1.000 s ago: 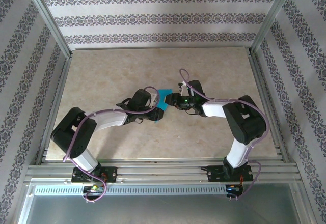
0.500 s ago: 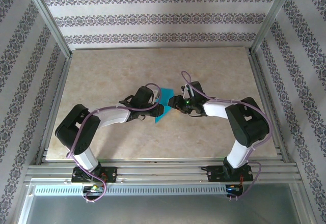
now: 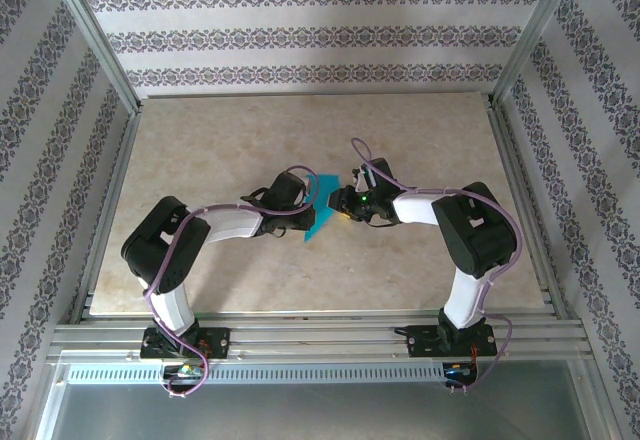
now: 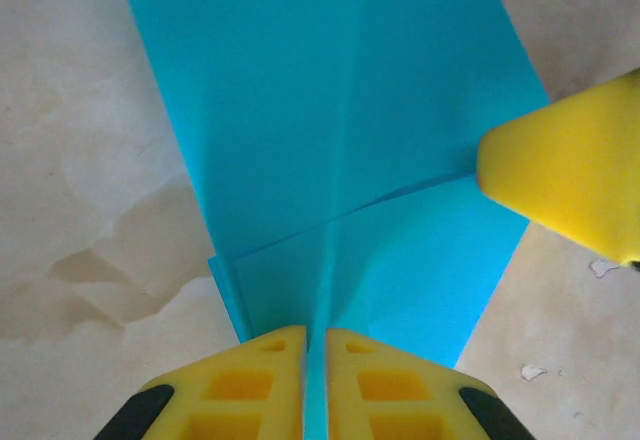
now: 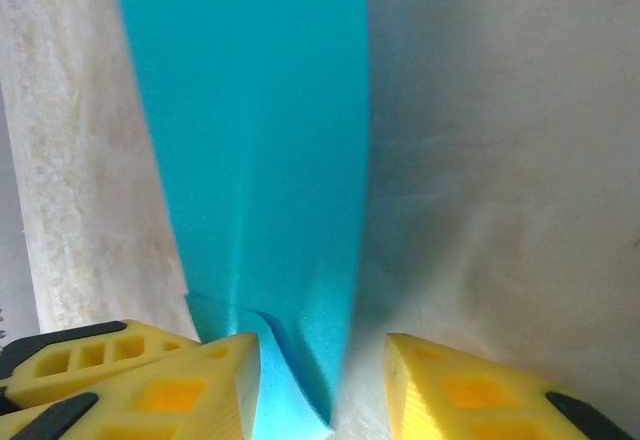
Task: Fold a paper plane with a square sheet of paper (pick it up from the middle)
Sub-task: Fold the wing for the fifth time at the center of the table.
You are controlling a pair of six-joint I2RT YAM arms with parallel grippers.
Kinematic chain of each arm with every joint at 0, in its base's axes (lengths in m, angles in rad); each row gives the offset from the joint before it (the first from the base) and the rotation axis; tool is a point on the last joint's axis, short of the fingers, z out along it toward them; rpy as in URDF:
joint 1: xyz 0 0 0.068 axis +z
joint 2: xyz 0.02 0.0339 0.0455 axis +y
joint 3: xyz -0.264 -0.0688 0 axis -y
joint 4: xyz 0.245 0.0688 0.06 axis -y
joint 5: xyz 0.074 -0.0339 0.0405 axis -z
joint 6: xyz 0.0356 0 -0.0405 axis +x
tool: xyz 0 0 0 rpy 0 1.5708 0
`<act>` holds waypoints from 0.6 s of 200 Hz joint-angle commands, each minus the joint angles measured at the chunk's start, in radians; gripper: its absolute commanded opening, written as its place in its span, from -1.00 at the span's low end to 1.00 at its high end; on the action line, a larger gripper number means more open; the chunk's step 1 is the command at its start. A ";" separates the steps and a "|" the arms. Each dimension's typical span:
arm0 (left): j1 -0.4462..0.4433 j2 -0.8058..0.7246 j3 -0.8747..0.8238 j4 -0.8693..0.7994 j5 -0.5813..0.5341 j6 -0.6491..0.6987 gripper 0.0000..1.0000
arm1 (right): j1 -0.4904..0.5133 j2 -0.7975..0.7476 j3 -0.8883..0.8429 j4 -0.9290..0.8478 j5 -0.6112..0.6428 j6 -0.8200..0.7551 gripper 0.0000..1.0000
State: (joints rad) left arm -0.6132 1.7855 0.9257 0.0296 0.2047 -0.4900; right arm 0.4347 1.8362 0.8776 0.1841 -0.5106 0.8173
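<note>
Left gripper [image 4: 316, 385] is clenching on the paper [image 4: 340, 110] along its lengthwise crease, while the right gripper [image 5: 320, 365] is standing spread with the paper's edge between its fingers, one yellow fingertip [image 4: 560, 185] touching the paper's side. Thin, smooth, teal and sharply creased, the paper is lying partly folded near the middle of the table [image 3: 200, 150], well apart from every edge, with bare marbled beige surface lying open all round both arms.
</note>
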 commanded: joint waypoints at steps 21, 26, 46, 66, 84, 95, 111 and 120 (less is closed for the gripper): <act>0.012 0.024 0.039 -0.059 -0.027 -0.015 -0.76 | 0.006 0.030 0.034 0.008 -0.039 0.011 -0.30; 0.012 0.026 0.039 -0.060 -0.025 -0.014 -0.76 | 0.007 0.033 0.038 0.006 -0.043 0.010 -0.31; 0.013 0.029 0.037 -0.065 -0.022 -0.010 -0.76 | 0.010 0.046 0.049 -0.007 -0.049 0.010 -0.37; 0.015 0.028 0.036 -0.066 -0.017 -0.006 -0.76 | 0.010 0.056 0.057 -0.016 -0.049 0.015 -0.48; 0.016 0.025 0.036 -0.067 -0.013 0.002 -0.76 | 0.010 0.055 0.060 -0.014 -0.043 0.025 -0.65; 0.017 0.014 0.034 -0.069 -0.014 0.008 -0.75 | 0.010 0.047 0.059 -0.012 -0.038 0.033 -0.74; 0.018 -0.020 0.035 -0.076 -0.012 0.025 -0.67 | 0.012 0.013 0.048 -0.005 -0.015 0.047 -0.84; 0.018 -0.049 0.031 -0.070 -0.005 0.039 -0.59 | 0.012 -0.016 0.039 -0.008 0.003 0.058 -0.87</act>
State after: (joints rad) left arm -0.6083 1.7962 0.9405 -0.0067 0.2012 -0.4889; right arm 0.4362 1.8782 0.9157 0.1791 -0.5388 0.8467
